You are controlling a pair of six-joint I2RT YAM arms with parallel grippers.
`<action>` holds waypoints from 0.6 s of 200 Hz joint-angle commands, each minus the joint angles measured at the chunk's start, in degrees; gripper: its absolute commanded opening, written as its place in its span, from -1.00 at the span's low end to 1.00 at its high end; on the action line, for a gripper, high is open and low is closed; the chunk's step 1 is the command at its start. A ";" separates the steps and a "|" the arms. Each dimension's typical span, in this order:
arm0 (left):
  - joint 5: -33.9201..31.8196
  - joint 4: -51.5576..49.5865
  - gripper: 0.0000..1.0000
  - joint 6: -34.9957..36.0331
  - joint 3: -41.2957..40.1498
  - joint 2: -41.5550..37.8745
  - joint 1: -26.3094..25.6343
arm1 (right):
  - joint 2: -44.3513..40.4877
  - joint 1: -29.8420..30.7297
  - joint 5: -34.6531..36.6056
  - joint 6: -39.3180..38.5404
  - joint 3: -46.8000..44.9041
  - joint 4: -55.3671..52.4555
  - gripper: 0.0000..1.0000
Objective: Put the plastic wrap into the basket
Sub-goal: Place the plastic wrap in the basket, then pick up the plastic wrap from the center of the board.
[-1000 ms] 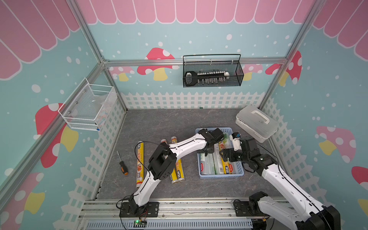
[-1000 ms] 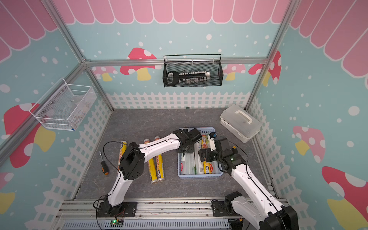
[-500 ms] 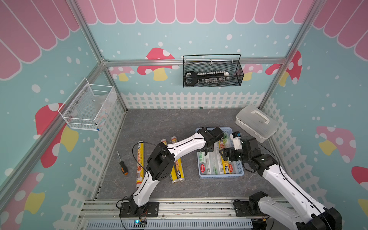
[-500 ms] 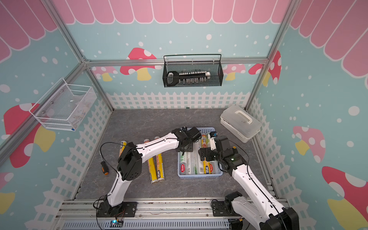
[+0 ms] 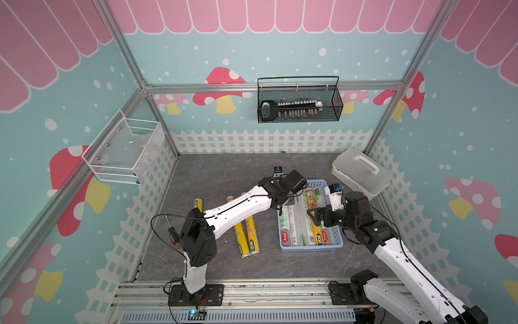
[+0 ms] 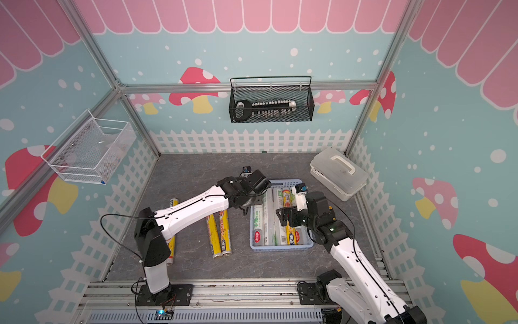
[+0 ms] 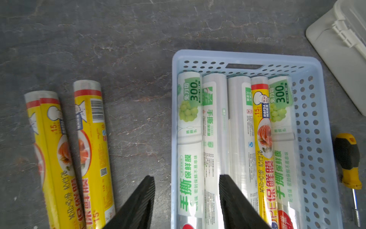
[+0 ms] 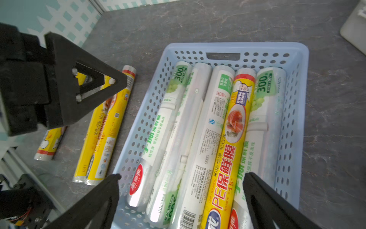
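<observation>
left wrist view | left gripper jaws apart, empty, astride basket wall | right gripper jaws wide apart, empty, above plastic wrap lying in basket

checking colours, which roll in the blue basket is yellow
The yellow roll, second from the side nearest the right arm; the other four are white-green or clear.
</observation>
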 commanded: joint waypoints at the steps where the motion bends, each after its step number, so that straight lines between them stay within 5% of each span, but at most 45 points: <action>1: -1.48 6.59 0.09 -0.95 -9.82 -7.37 3.42 | 1.12 0.22 -9.05 1.66 2.56 4.45 0.99; 26: 3.97 14.13 0.07 -1.91 -23.30 -15.68 9.56 | 5.15 4.23 -10.29 0.88 5.09 6.56 0.99; 52: 13.49 17.20 0.08 -1.35 -32.04 -19.18 16.60 | 12.62 13.23 -3.95 -3.07 10.74 4.46 0.99; 120: 21.89 17.86 0.16 1.68 -34.95 -13.93 20.77 | 29.52 23.33 3.67 -6.00 21.24 -2.52 0.99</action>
